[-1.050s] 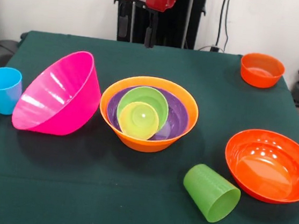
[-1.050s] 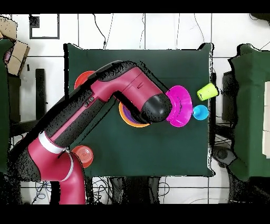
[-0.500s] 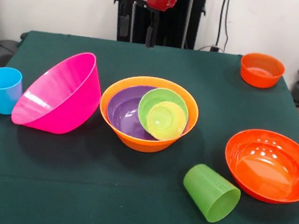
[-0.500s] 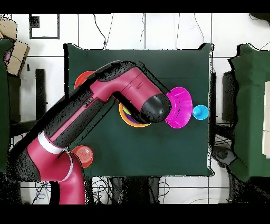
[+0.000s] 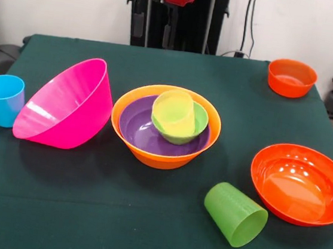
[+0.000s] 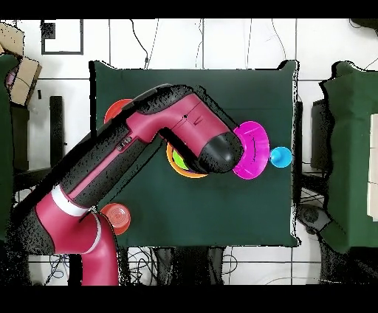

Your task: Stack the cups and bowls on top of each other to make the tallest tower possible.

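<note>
cup (image 5: 173, 114) in nested bowls (image 5: 163, 142)

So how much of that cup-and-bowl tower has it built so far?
Built: the large orange bowl holds the purple bowl, small green bowl and yellow cup. Nothing visibly in hand. Left: pink bowl, blue cup, green cup, red-orange bowl, small orange bowl.
</note>
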Robot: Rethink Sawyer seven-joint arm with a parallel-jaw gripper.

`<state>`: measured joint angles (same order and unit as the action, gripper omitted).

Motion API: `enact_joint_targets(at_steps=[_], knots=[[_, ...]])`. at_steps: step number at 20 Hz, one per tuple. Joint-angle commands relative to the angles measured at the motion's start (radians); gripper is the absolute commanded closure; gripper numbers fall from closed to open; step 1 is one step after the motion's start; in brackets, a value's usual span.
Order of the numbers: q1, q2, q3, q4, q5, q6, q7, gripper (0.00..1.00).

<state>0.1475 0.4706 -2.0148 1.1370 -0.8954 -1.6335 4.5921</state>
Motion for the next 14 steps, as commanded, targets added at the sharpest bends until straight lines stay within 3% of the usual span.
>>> enact_joint_targets(at_steps=[1,3,5,8,14], knots=[[-0.027,-0.015,0.067,-0.140,-0.003,0.039,0.230,0.00],[-0.073,-0.021,0.000,-0.186,0.000,-0.018,0.197,0.00],[-0.109,-0.056,-0.008,-0.254,-0.020,-0.039,0.159,0.00],[-0.135,-0.118,0.048,-0.335,-0.097,-0.024,0.114,0.00],[-0.224,-0.178,0.067,-0.369,-0.207,-0.083,-0.029,0.00]])
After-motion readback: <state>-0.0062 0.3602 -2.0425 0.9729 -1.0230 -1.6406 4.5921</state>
